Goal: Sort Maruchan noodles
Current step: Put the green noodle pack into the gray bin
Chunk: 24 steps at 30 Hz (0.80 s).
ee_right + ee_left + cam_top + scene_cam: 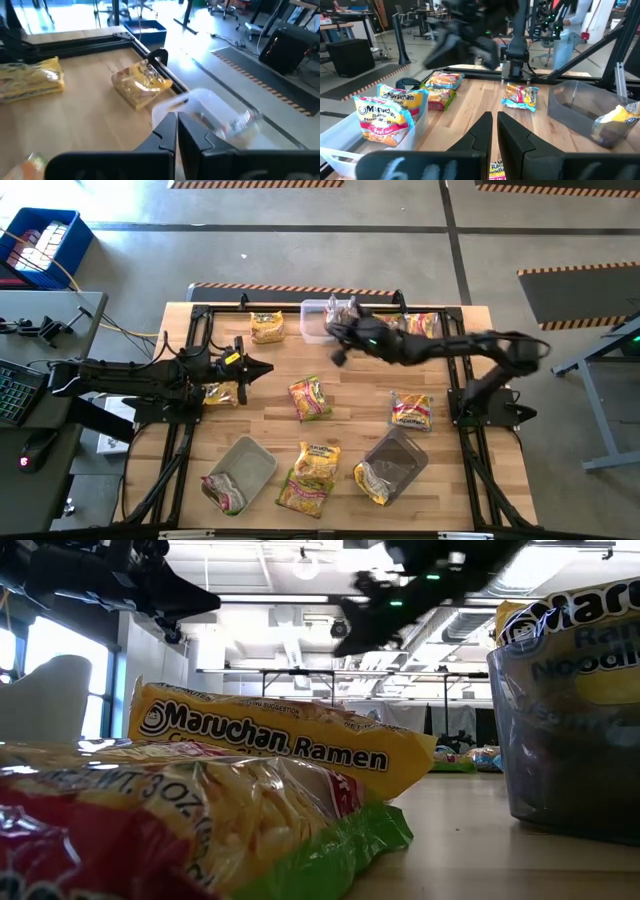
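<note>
Both sets of jaws pressed shut on nothing: right gripper [338, 350] poised above clear tub [322, 319] at the table's far edge (silvery packet [343, 308] inside, likely just sorted). Left gripper [262, 367] parked idle, yellow Maruchan noodles [221, 393] lying just beneath and behind its fingers, other packets well ahead awaiting sorting.

This is a robotics lab set in a large open industrial hall. The wooden surface [340, 370] sits inside a black metal frame [200, 315] on a bare concrete floor [300, 250] marked with hazard-striped tape [290, 286]. The low view looks out under a high ceiling with exposed ducts [480, 625] and strip lights toward dark curtains and metal frames. A blue crate [45, 242] stands on the floor, and a keyboard [8, 390] with cables lies on a side desk. Office chairs [400, 27] stand beyond, and a person [567, 35] stands near the rig.
</note>
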Each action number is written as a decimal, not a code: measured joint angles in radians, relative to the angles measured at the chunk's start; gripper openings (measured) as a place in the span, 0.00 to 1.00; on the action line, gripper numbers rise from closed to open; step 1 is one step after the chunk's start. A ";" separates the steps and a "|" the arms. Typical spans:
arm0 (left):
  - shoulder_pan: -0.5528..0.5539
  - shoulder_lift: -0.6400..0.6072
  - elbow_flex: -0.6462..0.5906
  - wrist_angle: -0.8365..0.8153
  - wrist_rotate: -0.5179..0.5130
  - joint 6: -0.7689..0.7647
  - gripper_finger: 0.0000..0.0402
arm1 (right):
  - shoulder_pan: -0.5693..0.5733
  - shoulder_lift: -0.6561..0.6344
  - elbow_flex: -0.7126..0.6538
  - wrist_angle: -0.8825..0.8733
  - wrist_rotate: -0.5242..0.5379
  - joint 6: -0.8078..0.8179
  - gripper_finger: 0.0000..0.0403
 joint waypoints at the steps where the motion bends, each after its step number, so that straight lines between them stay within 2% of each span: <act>1: 0.000 0.000 0.000 0.001 -0.002 -0.001 0.05 | 0.011 -0.045 -0.060 0.033 0.006 0.010 0.00; 7: 0.006 0.016 0.000 0.080 -0.032 0.001 0.05 | 0.055 -0.287 -0.354 0.108 0.004 0.122 0.00; 13: 0.027 0.037 0.014 0.097 -0.003 0.014 0.05 | 0.044 -0.473 -0.539 0.108 0.013 0.249 0.00; 18: 0.053 0.055 0.015 0.098 0.020 0.019 0.05 | -0.049 -0.557 -0.550 -0.079 0.030 0.427 0.04; 22: 0.083 0.067 0.015 0.098 0.020 0.026 0.05 | -0.181 -0.540 -0.506 -0.277 -0.004 0.511 0.16; 24: 0.099 0.067 0.015 0.095 0.021 0.027 0.05 | -0.259 -0.504 -0.484 -0.347 -0.063 0.546 0.25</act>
